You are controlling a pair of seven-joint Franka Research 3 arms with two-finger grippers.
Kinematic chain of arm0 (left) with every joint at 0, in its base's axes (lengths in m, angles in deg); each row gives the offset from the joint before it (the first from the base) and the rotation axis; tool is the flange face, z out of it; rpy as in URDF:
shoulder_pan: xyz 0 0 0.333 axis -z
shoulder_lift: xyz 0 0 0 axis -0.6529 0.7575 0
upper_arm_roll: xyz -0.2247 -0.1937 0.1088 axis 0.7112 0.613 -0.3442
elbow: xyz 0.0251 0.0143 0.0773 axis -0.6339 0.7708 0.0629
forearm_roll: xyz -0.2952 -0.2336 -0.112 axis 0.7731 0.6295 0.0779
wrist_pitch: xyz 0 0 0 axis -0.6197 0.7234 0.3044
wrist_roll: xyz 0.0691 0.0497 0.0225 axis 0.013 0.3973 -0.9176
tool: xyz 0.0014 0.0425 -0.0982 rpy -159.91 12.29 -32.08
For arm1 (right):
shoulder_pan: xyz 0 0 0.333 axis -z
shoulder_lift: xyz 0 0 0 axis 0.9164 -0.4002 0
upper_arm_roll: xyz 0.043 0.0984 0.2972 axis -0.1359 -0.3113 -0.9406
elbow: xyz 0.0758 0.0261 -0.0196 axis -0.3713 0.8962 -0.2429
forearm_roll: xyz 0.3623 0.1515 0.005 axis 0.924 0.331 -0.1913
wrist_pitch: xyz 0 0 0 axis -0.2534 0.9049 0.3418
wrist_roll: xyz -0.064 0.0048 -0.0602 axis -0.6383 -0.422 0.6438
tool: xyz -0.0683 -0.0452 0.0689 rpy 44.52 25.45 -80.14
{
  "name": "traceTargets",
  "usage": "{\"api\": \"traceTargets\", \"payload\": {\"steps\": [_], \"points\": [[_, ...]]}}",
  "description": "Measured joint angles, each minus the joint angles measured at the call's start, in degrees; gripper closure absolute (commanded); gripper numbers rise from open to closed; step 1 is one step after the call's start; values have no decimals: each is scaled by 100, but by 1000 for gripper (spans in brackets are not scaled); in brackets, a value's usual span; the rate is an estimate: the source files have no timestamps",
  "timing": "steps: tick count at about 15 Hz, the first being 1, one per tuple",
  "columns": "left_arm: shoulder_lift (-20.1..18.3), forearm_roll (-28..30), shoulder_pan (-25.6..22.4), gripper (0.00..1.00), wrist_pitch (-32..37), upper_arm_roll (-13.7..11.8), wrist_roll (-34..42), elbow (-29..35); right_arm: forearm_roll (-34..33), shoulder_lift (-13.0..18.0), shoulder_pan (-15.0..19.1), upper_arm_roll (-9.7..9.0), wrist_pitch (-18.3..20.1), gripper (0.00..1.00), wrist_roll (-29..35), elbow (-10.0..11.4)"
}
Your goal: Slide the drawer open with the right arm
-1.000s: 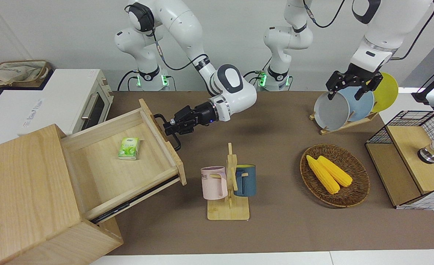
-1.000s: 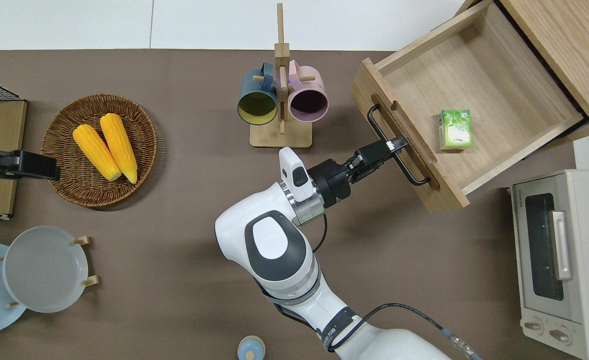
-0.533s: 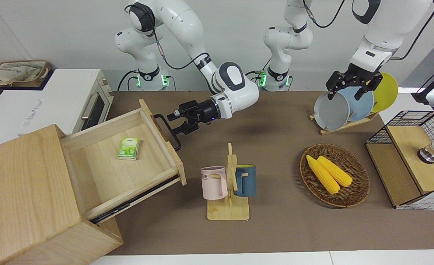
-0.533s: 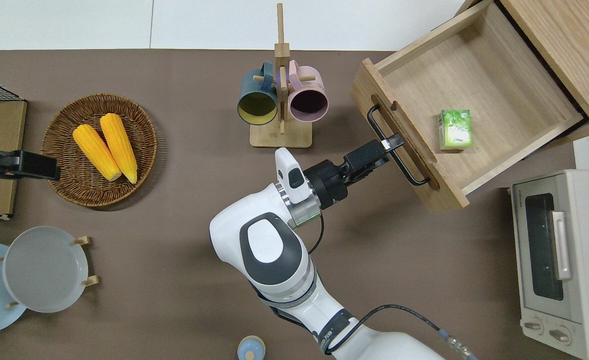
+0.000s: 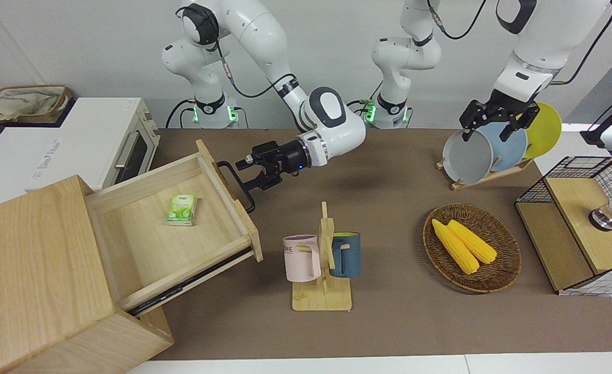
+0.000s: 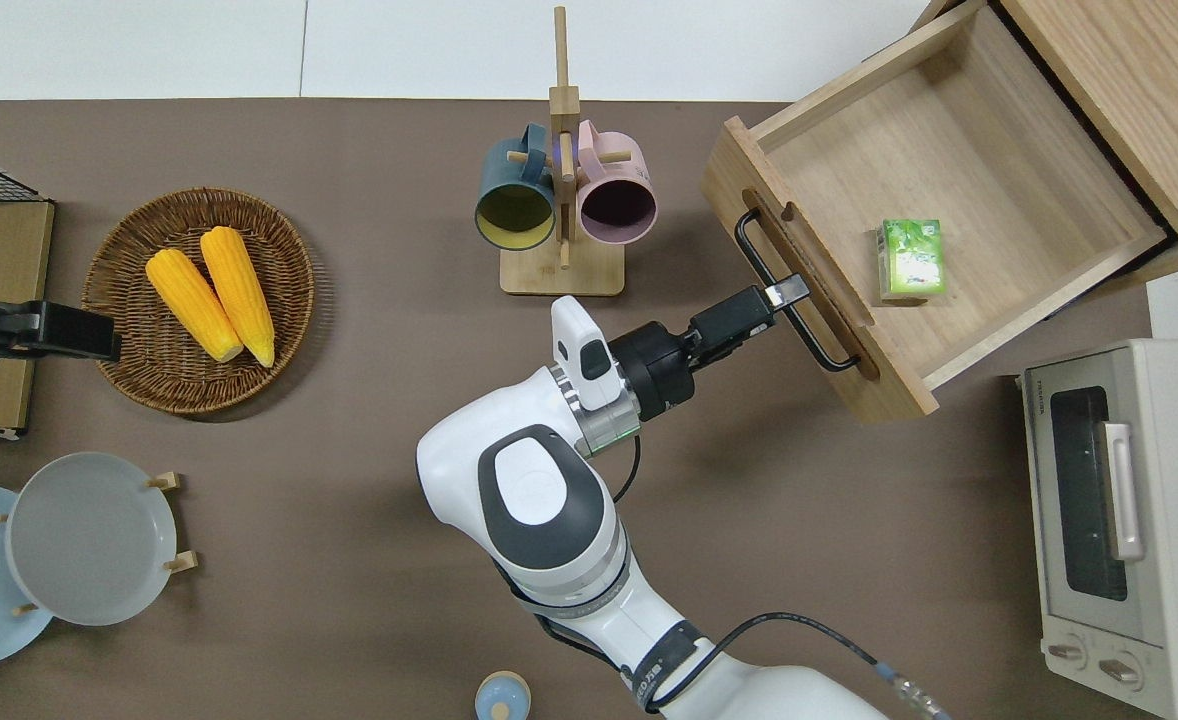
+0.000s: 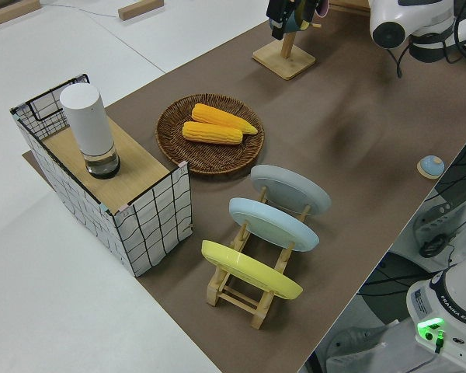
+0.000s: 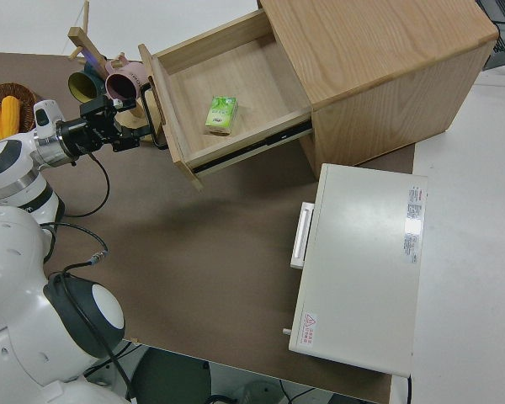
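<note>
Bright, even light from above gives sharp pictures, soft shadows and no glare.

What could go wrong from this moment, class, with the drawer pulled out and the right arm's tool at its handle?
1. The right tool is open with its tips around the handle; a sideways retreat could snag the bar and jerk the drawer.
2. The mug rack stands close beside the arm's wrist; a swing that way might knock it over.
3. The small green box lies loose in the drawer and could slide.

Not much readable here tbh. The pink mug [image 5: 302, 258] has letters ending in "ME" on its side, and the toaster oven [image 6: 1129, 520] has a small brand mark that looks like "TOSHIBA". Everything else is too small.
</note>
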Motion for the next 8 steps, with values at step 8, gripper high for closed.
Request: {"api": "traceTargets", "payload": {"steps": [8], "points": [[0, 0, 0, 2, 0, 0, 0, 0, 1220, 1, -75, -163, -35, 21, 459, -634]]}}
